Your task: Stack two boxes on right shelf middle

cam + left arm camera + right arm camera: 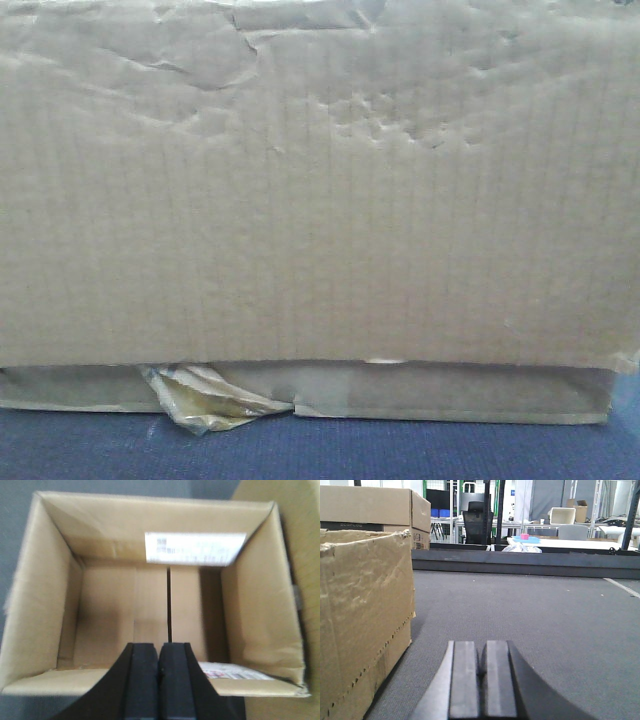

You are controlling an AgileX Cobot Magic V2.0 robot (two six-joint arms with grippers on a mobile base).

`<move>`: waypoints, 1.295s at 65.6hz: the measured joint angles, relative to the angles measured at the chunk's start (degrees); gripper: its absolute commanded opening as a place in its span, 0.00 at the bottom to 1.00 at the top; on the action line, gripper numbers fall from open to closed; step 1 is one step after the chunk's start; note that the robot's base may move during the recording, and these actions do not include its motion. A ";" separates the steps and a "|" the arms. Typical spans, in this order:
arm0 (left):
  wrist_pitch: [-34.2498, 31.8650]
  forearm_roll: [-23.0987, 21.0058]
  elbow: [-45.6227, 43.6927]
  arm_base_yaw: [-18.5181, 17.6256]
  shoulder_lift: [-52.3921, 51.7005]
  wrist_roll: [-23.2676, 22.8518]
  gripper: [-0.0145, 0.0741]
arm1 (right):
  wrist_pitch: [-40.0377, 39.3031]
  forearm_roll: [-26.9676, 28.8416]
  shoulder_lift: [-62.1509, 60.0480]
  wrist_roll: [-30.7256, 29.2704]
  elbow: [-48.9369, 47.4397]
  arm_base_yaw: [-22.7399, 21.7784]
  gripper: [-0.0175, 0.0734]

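Cardboard box [115, 610] — below left gripper [160, 650]

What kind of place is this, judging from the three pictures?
Probably a lab or workshop hall, not a home: grey carpet floor, a black office chair and white work tables behind, and worn cardboard boxes standing on the carpet.

Support: grey short-pile carpet floor [535, 625] | floor's left side: plain brown corrugated cardboard box [360, 625], dented wall, resting on carpet | behind it: second brown cardboard box [370, 505], base hidden | far edge: dark low ledge [520, 562] | front view: crumpled yellowish tape scrap [205, 400] at a box's foot, reaching carpet
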 measured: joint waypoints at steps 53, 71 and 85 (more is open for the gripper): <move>0.73 -4.06 -6.94 15.33 10.61 16.12 0.60 | 0.00 0.00 0.00 0.00 0.00 0.00 0.01; 0.56 -2.75 -7.21 15.33 17.76 16.27 0.59 | 0.00 0.00 0.00 0.00 0.00 0.00 0.01; -0.73 -3.00 -7.21 15.33 22.50 16.27 0.57 | 0.00 0.00 0.00 0.00 0.00 0.00 0.01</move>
